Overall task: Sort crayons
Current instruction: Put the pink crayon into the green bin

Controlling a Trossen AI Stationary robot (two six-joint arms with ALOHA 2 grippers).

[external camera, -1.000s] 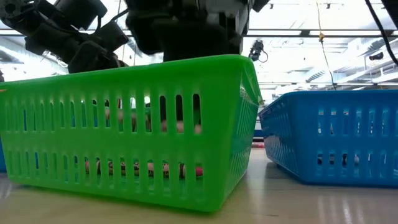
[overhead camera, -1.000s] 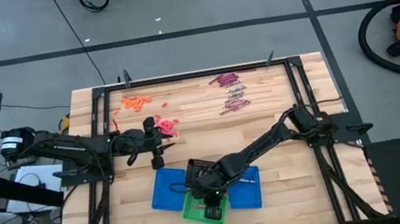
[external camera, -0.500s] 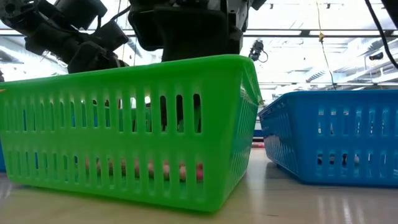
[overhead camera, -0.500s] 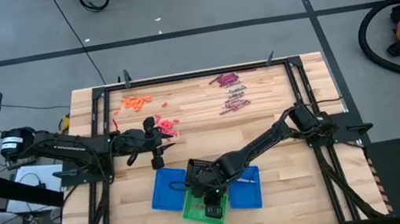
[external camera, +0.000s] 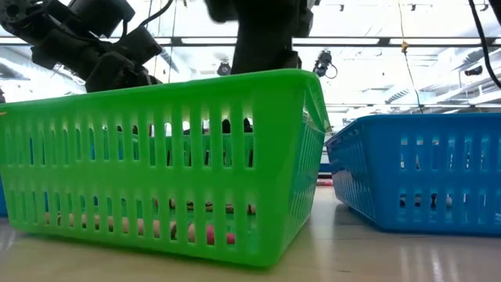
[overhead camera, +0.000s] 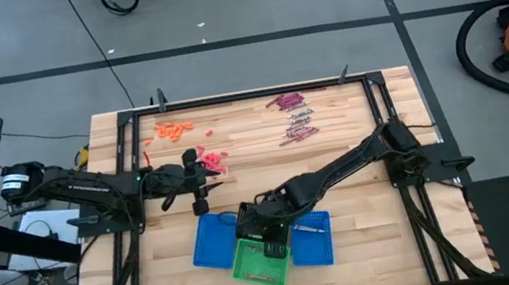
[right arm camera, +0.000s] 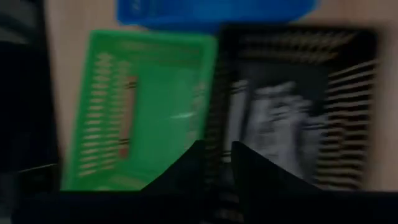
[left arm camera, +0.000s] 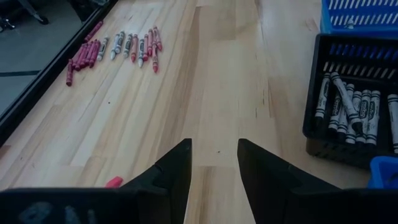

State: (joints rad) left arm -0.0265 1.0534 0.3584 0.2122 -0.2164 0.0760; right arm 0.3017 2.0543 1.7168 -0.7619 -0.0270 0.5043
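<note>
While right gripper hovers centre-bottom above green plastic mesh basket, fingers narrowly parted, empty; left gripper left-centre, fingers open. Thin maroon/grey crayons upper-centre bench; pink ones inside basket.

Pale butcher-block wooden surface, smooth with a slight sheen and visible plank grain. Bright green slotted plastic basket, glossy moulded walls; blue slotted plastic basket, equally glossy; black slotted plastic basket, duller finish. Paper-wrapped maroon, grey and red wax crayons, matt. Left gripper: matt black fingers.
</note>
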